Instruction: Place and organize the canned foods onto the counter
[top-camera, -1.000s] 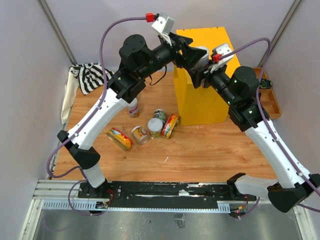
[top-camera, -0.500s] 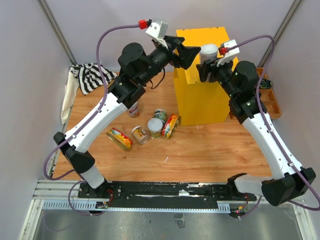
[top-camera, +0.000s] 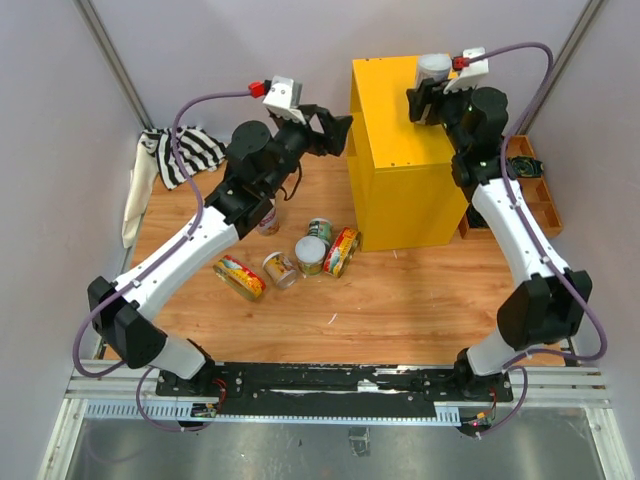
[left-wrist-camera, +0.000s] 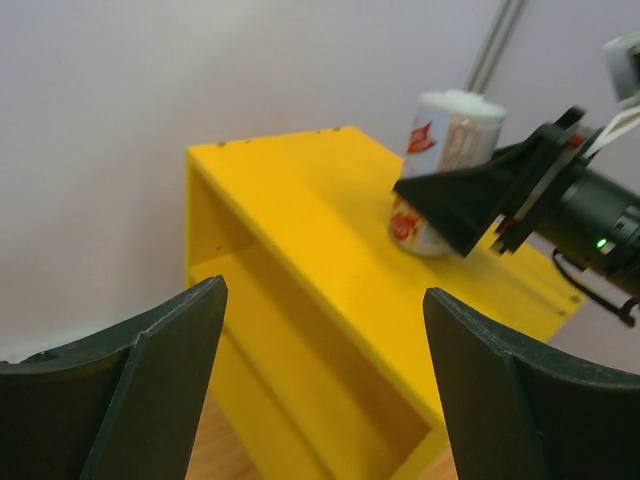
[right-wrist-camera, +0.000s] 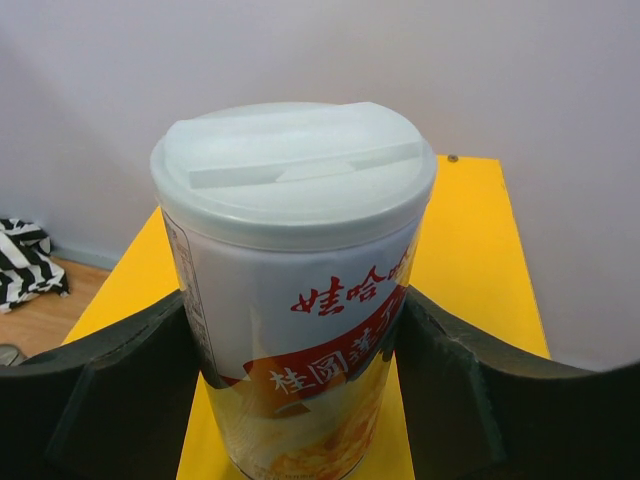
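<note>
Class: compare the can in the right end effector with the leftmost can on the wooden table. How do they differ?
The held can stands upright over the counter; the leftmost can lies on its side on the table. The held can is gripped by the right end effector; the leftmost one lies free. Both are cylinders.

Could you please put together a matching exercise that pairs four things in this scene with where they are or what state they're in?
Things:
1. white-lidded can
2. left gripper
3. striped cloth
4. leftmost yellow-and-red can

States:
A. open, holding nothing
B. lying on its side on the table
C. held upright by the right gripper over the counter
D. bunched at the far-left corner

Pairs: 1-C, 2-A, 3-D, 4-B.
</note>
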